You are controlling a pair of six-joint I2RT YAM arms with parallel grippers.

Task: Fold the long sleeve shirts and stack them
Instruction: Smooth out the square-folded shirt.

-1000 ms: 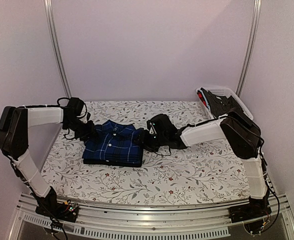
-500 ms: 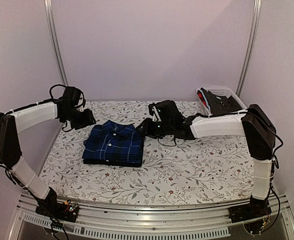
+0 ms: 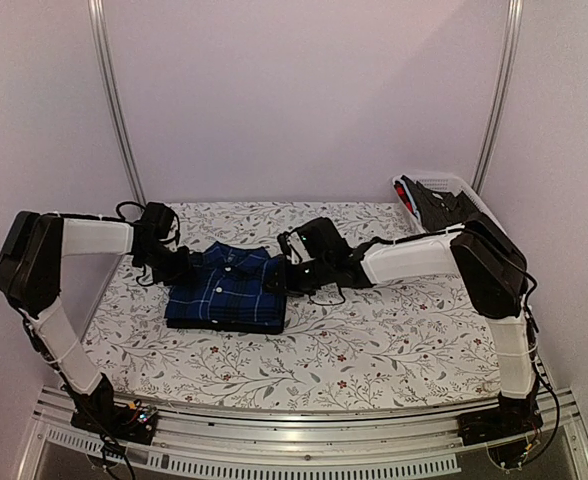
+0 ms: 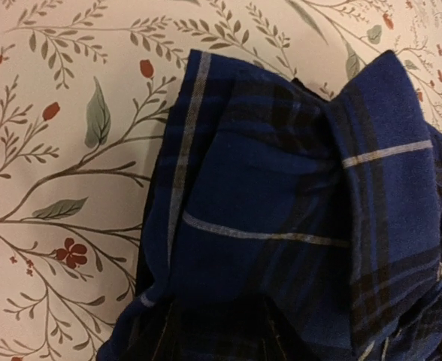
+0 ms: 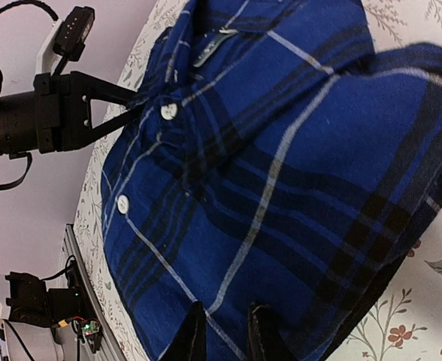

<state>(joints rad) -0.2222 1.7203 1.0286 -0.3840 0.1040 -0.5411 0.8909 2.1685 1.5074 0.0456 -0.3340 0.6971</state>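
The blue plaid shirt [image 3: 229, 290] lies folded, collar toward the back, on the left middle of the table. It fills much of the left wrist view [image 4: 281, 188] and the right wrist view [image 5: 281, 165]. A dark layer [image 5: 341, 331] shows under its edge; I cannot tell if that is the black shirt. My left gripper [image 3: 179, 268] is low at the shirt's left edge by the collar; its fingers are lost in dark cloth. My right gripper [image 3: 279, 275] is at the shirt's right edge, fingertips [image 5: 195, 331] a narrow gap apart against the cloth.
A white lattice basket [image 3: 469, 190] stands at the back right corner with dark and red clothes [image 3: 436, 208] in it. The table has a floral cover [image 3: 374, 340]. The left gripper also shows in the right wrist view [image 5: 131, 99].
Half a second ago both grippers were lifted higher, at the sides of the shirt. Both have now come back down to its left and right edges, as one second ago. The shirt has not visibly moved.
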